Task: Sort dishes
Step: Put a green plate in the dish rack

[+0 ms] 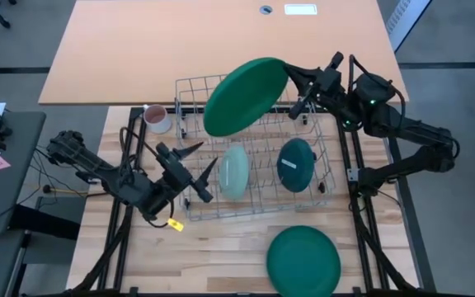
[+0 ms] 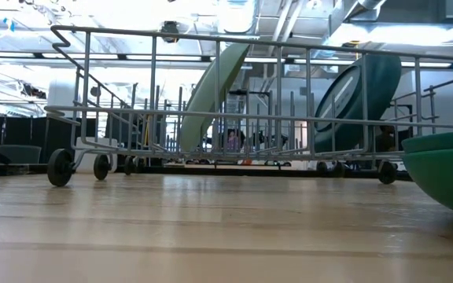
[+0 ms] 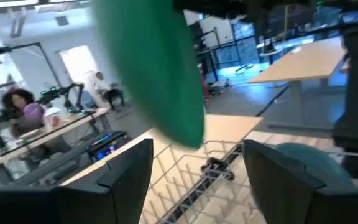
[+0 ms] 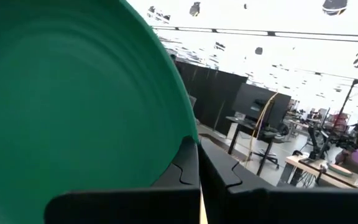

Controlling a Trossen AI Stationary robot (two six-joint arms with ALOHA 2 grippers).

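Right hand (image 1: 291, 76): clamped on the rim of a large dark green plate (image 1: 246, 95), which hangs tilted in the air over the far end of the wire dish rack (image 1: 328, 177).
Left hand (image 1: 198, 167): fingers spread and gripping nothing, high above the rack's left side, well above the pale mint plate (image 1: 234, 171).
In the rack: the mint plate stands on edge between the tines; the dark teal plate (image 1: 296, 164) stands on edge to its right, the two well apart.
On the bench (image 1: 221, 256): a second large green plate (image 1: 303, 260) lies flat in front of the rack, cut off by the near edge of the overhead picture.
Around: a pinkish-white mug (image 1: 157, 118) stands just outside the rack's far left corner; a bare tan desk (image 1: 180, 41) lies beyond.
In the way: the raised plate covers the rack's far wires from above and fills most of the right wrist view.
Hard to make out: the left wrist view is smeared; the teal shape past the fingers is probably the teal plate.
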